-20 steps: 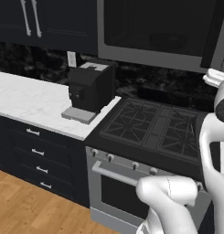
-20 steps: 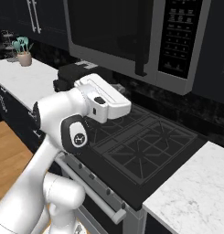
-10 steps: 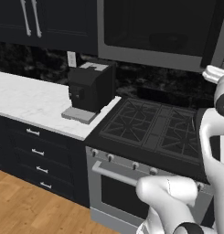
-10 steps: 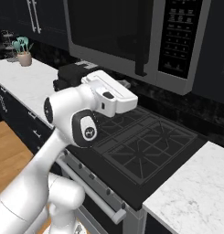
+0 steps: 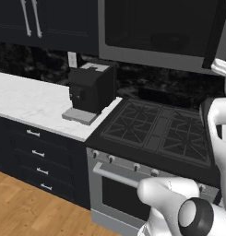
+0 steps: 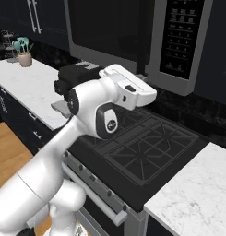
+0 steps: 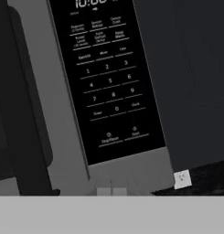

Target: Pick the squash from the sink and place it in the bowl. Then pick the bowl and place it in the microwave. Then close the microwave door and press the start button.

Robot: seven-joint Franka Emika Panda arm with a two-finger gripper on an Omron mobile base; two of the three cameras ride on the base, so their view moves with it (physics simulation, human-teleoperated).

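The microwave hangs over the range with the microwave door shut, its dark window facing the room. Its control panel is seen close up in the hand view, with a keypad and the start button in the bottom row. My gripper sits just below the panel's lower edge, its two tips side by side with no gap, holding nothing. My white hand is raised in front of the microwave's lower right corner. The squash, the bowl and the sink are out of view.
A black coffee machine stands on the marble counter left of the gas stove. A pot of utensils sits far left. More marble counter lies right of the stove. Dark cabinets hang at upper left.
My hand has swung to the right and up toward the microwave's control panel. The microwave and the counter things have not moved.
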